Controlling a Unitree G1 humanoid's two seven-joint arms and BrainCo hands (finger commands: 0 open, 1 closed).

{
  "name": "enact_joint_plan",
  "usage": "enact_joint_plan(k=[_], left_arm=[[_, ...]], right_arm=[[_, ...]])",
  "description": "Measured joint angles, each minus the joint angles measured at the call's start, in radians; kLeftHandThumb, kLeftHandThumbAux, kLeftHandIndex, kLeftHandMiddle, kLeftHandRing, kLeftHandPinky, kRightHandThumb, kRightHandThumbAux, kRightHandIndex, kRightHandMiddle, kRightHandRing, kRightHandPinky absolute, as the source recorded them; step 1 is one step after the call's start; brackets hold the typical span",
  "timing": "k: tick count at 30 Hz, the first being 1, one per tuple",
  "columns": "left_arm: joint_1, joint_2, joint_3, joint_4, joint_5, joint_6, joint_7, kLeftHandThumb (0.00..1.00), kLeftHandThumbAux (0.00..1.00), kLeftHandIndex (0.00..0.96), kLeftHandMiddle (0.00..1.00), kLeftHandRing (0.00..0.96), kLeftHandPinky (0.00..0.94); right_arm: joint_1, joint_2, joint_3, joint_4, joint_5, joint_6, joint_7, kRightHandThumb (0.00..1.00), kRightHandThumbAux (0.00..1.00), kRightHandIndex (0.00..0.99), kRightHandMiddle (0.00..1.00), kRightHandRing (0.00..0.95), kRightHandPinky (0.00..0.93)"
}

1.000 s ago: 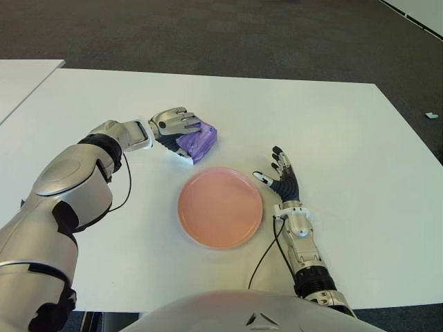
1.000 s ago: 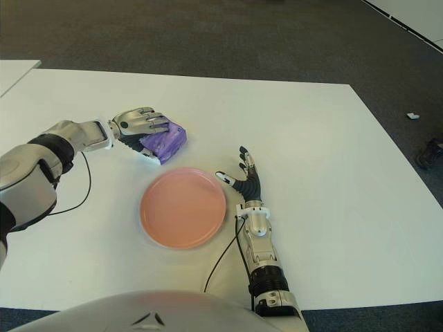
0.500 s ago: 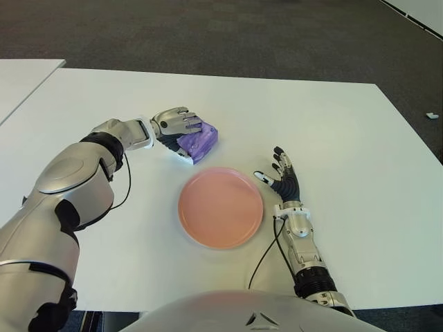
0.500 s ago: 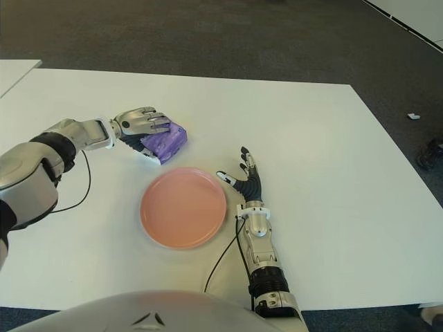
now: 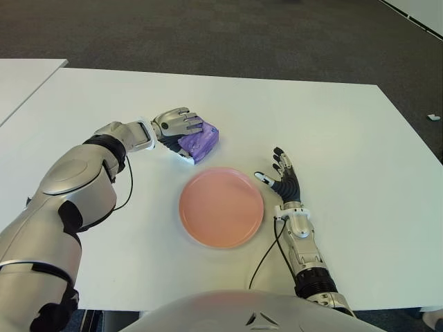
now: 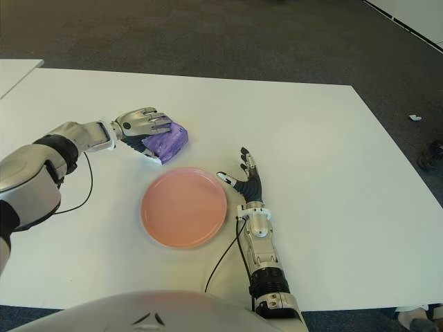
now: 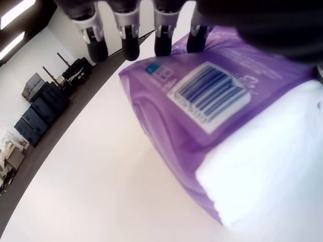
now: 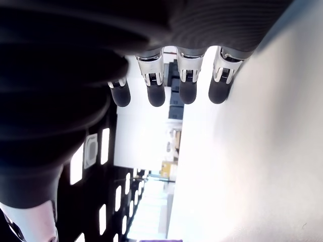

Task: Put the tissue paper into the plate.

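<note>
Looking down from the head camera, nearest to me I see the right hand (image 5: 282, 181) on the white table (image 5: 332, 131), just right of the pink plate (image 5: 221, 206). Its fingers are spread and relaxed, pointing away from me, and it has hold of nothing; the right wrist view shows the same, four straight fingertips (image 8: 154, 95) with only bare tabletop beneath them. I can't say for certain whether the palm touches the table. A thin black cable (image 5: 263, 256) runs along the table beside that forearm, near the plate's right edge.

The plate sits in the middle of the table, a little toward my side, and nothing lies in it.

Farther out and to the left of the plate is the tissue paper (image 5: 199, 142), a purple pack lying on the table just beyond the plate's far-left rim but apart from it. My left hand (image 5: 176, 125) is over the pack's left side with the fingers reaching out straight across its top. In the left wrist view the fingertips (image 7: 162, 41) come down on the purple wrapper by its barcode label, but the hand is open, not closed on the pack. The pack appears to be resting on the table.

Beyond the far table edge there is dark carpet (image 5: 208, 34).
</note>
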Motion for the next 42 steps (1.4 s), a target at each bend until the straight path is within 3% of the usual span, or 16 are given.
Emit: enact_joint_plan(k=[29, 42], left_arm=[[0.01, 0.004, 0.018, 0.015, -0.019, 0.003, 0.001, 0.242, 0.157, 0.0, 0.0, 0.0, 0.0], [0.025, 0.038, 0.204, 0.014, -0.192, -0.133, -0.171, 0.289, 0.184, 0.0, 0.0, 0.0, 0.0]], right_arm=[[0.007, 0.001, 0.001, -0.013, -0.005, 0.012, -0.002, 0.0, 0.714, 0.0, 0.0, 0.0, 0.0], [0.011, -0.008, 0.004, -0.03, -0.008, 0.012, 0.004, 0.0, 0.716, 0.0, 0.0, 0.0, 0.0]])
